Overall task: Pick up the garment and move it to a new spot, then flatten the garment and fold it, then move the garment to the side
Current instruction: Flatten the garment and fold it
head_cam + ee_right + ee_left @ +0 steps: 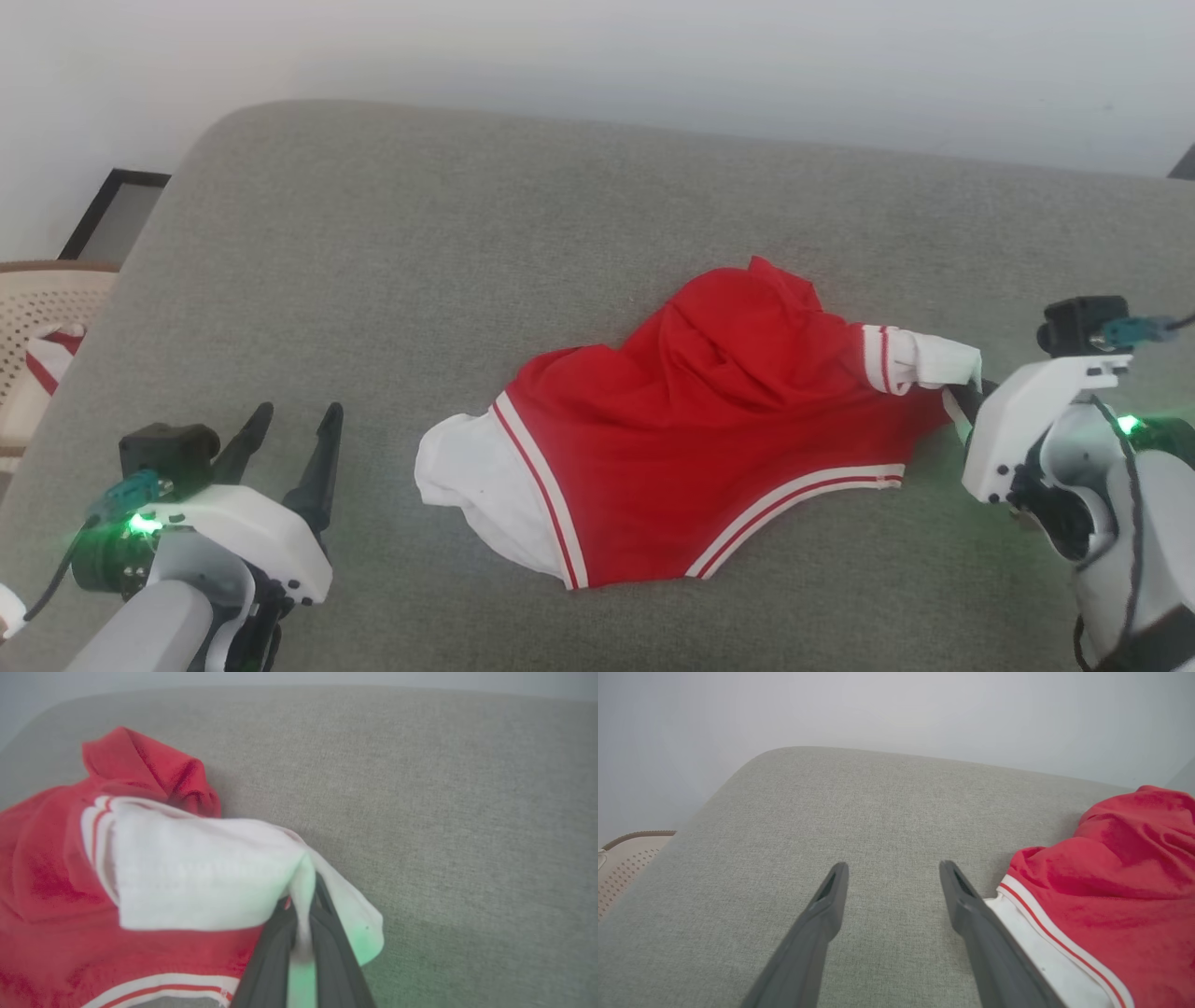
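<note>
The garment (691, 439) lies crumpled on the grey cushion, bright red with a white cuff panel at its left end and another at its right. My right gripper (971, 390) is shut on the right white cuff. In the right wrist view that cuff (210, 868) is pinched between the dark fingers (273, 952) and drapes over them. My left gripper (294, 425) stands open over bare cushion, to the left of the garment. In the left wrist view the garment (1101, 896) lies just right of the right finger (971, 910), with nothing between the fingers.
The grey cushion (467, 252) stretches wide behind and left of the garment. A beige perforated basket (37, 317) holding red-and-white fabric sits beyond the cushion's left edge, next to a dark frame (112, 215) against the pale wall.
</note>
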You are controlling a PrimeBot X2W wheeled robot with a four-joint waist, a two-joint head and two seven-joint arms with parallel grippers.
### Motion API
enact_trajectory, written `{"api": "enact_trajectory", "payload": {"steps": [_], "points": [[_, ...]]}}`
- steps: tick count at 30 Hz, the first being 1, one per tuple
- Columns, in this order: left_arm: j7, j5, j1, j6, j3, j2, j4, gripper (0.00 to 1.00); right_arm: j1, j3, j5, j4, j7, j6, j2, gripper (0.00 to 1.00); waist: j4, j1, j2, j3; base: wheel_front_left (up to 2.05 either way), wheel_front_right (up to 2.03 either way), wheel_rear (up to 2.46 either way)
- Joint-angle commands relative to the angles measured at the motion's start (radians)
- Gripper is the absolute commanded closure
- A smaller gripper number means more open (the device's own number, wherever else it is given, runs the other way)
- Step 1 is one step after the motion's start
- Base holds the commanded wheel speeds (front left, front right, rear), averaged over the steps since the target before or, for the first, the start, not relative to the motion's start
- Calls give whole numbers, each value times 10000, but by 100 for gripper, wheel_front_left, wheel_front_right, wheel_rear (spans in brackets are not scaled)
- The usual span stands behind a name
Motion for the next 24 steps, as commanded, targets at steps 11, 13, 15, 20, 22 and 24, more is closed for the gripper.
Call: {"api": "enact_trajectory", "payload": {"steps": [11,13,15,20,22,24], "points": [[-85,202,-544,-310,-230,-239,415,0,-1848,908,-333,2724,-822,1,146,0,201,0,0,206,0,0,0],[-122,201,-584,-357,-251,-252,480,0,-1960,1144,-205,2699,-1049,1,16,0,161,0,0,181,0,0,0],[-158,187,-578,-398,-244,-220,529,0,-2027,1350,21,2577,-1255,1,-68,0,79,0,0,136,0,0,0],[-156,139,-501,-445,-256,-149,580,0,-1898,1572,285,2022,-2016,1,-475,0,-149,0,0,15,0,0,0],[-102,129,-482,-465,-277,-97,567,0,-1762,1545,343,1774,-2364,1,-618,0,-251,0,0,-35,0,0,0],[-35,113,-459,-497,-313,-55,541,0,-1611,1512,411,1481,-2681,1,-699,0,-355,0,0,-76,0,0,0]]}}
